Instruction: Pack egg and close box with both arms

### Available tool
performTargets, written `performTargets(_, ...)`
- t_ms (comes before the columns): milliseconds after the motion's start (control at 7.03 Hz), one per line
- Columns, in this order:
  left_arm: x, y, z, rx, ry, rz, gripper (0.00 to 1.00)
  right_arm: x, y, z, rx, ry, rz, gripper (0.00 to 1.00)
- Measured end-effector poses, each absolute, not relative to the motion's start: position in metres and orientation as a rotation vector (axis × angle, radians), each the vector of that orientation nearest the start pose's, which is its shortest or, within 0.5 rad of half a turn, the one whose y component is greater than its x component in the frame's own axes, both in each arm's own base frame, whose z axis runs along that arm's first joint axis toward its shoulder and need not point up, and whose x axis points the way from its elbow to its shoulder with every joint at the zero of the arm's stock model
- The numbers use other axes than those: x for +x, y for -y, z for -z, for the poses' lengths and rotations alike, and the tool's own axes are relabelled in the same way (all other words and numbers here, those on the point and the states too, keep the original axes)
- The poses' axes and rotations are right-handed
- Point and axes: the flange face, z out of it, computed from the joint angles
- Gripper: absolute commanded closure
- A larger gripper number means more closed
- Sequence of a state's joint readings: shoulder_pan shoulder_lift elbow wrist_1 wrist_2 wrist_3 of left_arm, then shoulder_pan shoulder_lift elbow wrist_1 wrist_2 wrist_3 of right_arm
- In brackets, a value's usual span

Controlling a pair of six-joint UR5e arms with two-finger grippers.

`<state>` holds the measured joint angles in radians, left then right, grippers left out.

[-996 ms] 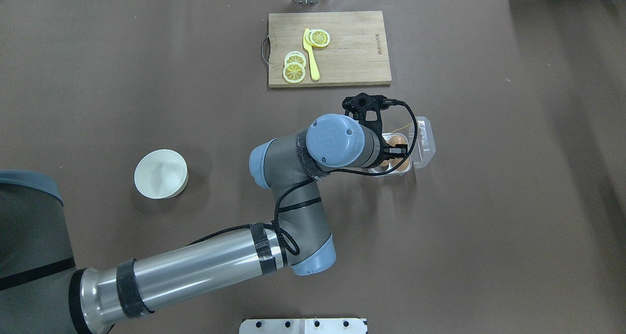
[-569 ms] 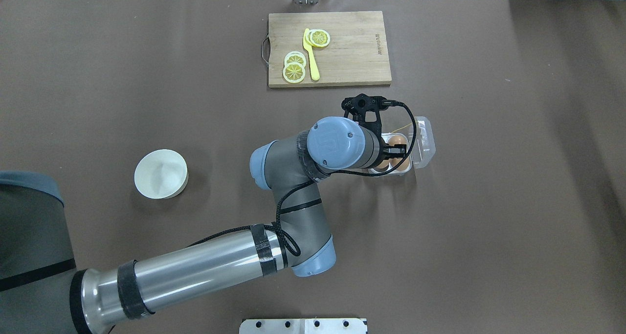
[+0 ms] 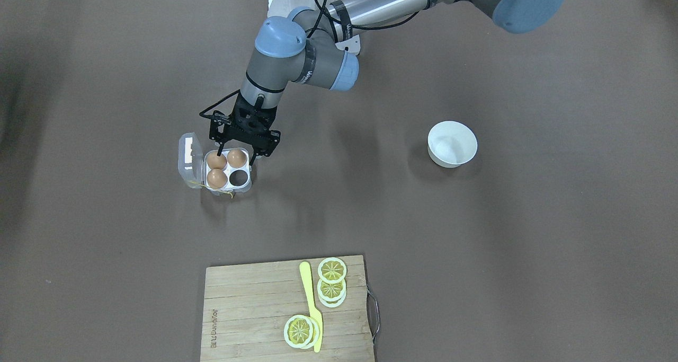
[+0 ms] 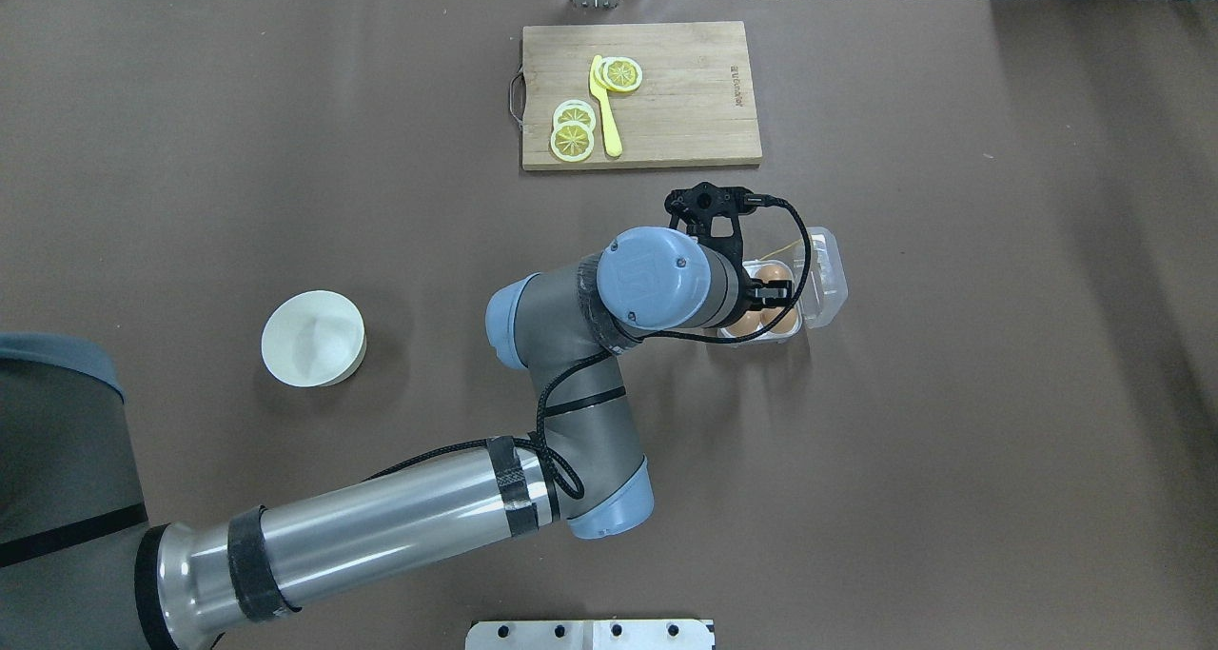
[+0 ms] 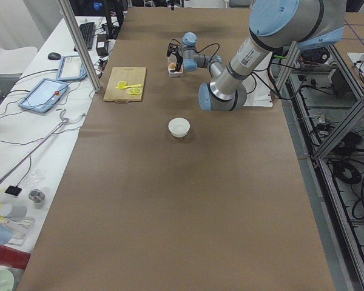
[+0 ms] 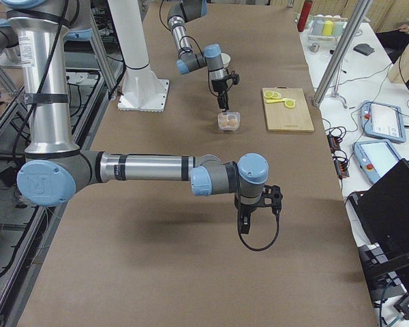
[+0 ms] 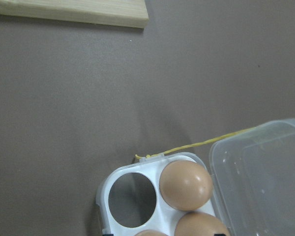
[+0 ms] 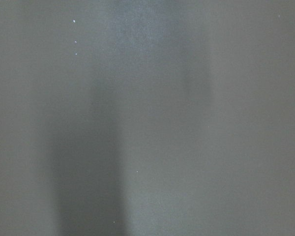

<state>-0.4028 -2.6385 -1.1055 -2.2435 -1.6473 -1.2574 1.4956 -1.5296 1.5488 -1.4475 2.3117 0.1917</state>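
The clear egg box (image 3: 249,187) stands on the brown table with its lid (image 3: 188,158) open to one side. Three brown eggs sit in its cups: one (image 3: 216,161), one (image 3: 216,178) and one (image 3: 237,158). The fourth cup (image 3: 239,177) is empty. My left gripper (image 3: 235,160) hangs over the box, open, its fingers either side of the egg in the cup nearest the robot. The left wrist view shows the empty cup (image 7: 130,199), an egg (image 7: 185,184), the lid (image 7: 260,182) and the yellow thread (image 7: 196,145). My right gripper (image 6: 249,218) hangs over bare table; I cannot tell whether it is open.
A wooden cutting board (image 3: 254,309) with lemon slices (image 3: 331,285) and a yellow knife (image 3: 311,303) lies on the far side of the table from the robot. A white bowl (image 3: 452,143) stands towards the robot's left. The white arm stand (image 4: 590,634) is at the robot's edge.
The left gripper has opened wider over the box. The eggs and box have not moved.
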Motion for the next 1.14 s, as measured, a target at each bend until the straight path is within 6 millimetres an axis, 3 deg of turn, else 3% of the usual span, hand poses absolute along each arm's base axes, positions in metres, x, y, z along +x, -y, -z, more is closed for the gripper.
performTargets(285, 0.689, 0.447, -0.072, 0.404, -1.219, 0.009, 0.06, 0.027, 0.522, -0.639, 0.034, 0.751, -0.060, 0.00)
performTargets(711, 0.633, 0.477, -0.078, 0.321, -1.199, -0.022, 0.03, 0.027, 0.523, -0.637, 0.035, 0.753, -0.062, 0.00)
performTargets(1138, 0.570, 0.505, -0.112, 0.297, -1.153, -0.082, 0.03, 0.026, 0.527, -0.633, 0.040, 0.757, -0.060, 0.00)
